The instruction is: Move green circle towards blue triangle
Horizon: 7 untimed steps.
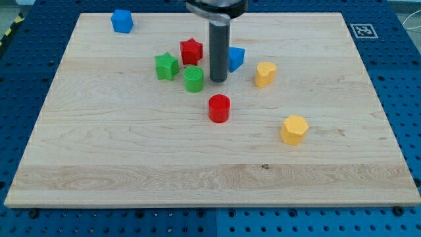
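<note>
My tip (218,80), a bare rod with no jaws, stands between the green circle (193,79) and the blue triangle (235,58) near the table's top edge, blocking the direct path.

Two green blocks (167,66); two red (191,51); two blue (122,21); two yellow (265,74).

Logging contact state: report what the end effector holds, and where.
Nothing is held. My tip stands on the board between the green circle and the blue triangle, apparently touching neither.
</note>
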Each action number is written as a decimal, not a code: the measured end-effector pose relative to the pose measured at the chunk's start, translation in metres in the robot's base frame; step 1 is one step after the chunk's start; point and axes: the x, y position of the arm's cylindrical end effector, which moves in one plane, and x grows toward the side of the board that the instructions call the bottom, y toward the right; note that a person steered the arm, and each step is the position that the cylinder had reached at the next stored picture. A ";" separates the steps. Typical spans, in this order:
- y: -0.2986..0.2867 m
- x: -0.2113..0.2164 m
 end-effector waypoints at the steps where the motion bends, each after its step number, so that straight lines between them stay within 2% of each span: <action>1: 0.016 0.008; 2: 0.020 0.041; 5: -0.042 0.059; 6: -0.068 0.059; 7: -0.073 0.038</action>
